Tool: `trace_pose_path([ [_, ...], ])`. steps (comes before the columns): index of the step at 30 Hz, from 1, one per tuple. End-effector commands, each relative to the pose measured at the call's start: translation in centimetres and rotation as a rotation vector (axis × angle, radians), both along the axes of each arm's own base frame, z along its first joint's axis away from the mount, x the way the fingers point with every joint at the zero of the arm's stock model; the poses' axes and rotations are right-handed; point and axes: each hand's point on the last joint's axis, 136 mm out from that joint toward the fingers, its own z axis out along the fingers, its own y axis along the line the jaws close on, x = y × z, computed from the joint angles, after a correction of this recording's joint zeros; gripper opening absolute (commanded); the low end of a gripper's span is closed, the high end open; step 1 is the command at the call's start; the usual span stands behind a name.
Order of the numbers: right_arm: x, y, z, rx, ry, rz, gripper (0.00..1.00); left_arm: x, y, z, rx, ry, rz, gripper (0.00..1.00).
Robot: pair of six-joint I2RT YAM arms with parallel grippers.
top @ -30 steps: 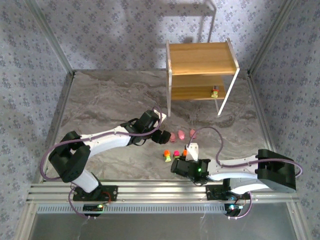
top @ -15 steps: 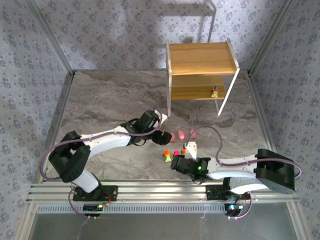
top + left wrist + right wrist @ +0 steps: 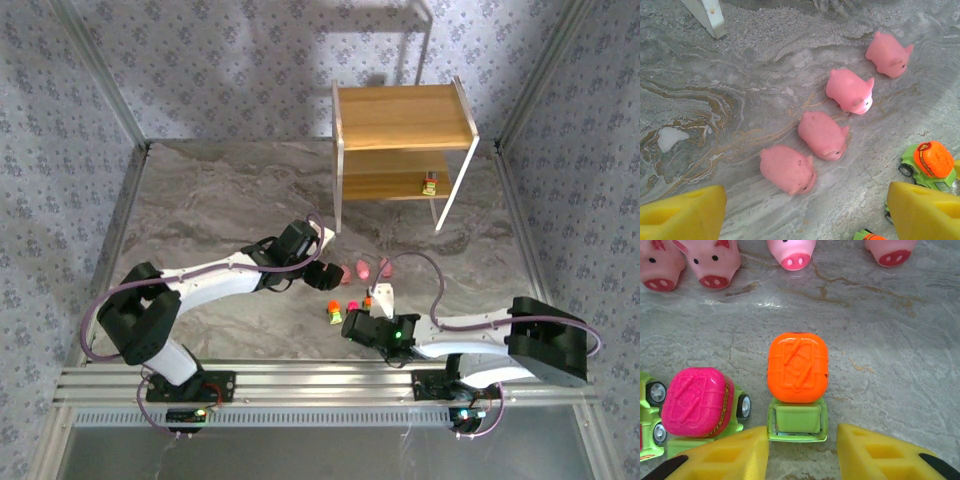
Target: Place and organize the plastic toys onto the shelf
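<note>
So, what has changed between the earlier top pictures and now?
The right gripper shifted slightly left, toward the orange-topped toy, with its jaws open and nothing grasped. The left gripper, the four pink pigs and the lone toy on the shelf stayed as they were.

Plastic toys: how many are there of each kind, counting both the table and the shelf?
Pink pig-shaped plastic toys on the grey marbled table: 4
Blocky green-based plastic trucks on that table, two orange-topped and one pink-topped: 3
Small blocky toy on the lower board of the two-tier wooden shelf: 1
Total: 8
</note>
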Motion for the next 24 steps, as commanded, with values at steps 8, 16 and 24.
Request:
trace_pose_path([
  [8, 0.5, 0.5, -0.4, -0.029, 0.007, 0.035, 0.41, 0.1, -0.5, 1.8, -0.038, -0.014, -0.019, 0.84],
  [16, 0.7, -0.2, 0.1, -0.041, -0.005, 0.029, 0.51, 0.0, -0.6, 1.9, -0.045, -0.014, -0.024, 0.84],
  [24, 1.4, -0.1, 0.4, -0.026, -0.009, 0.022, 0.50, 0.0, -0.7, 1.8, -0.044, -0.014, -0.024, 0.84],
])
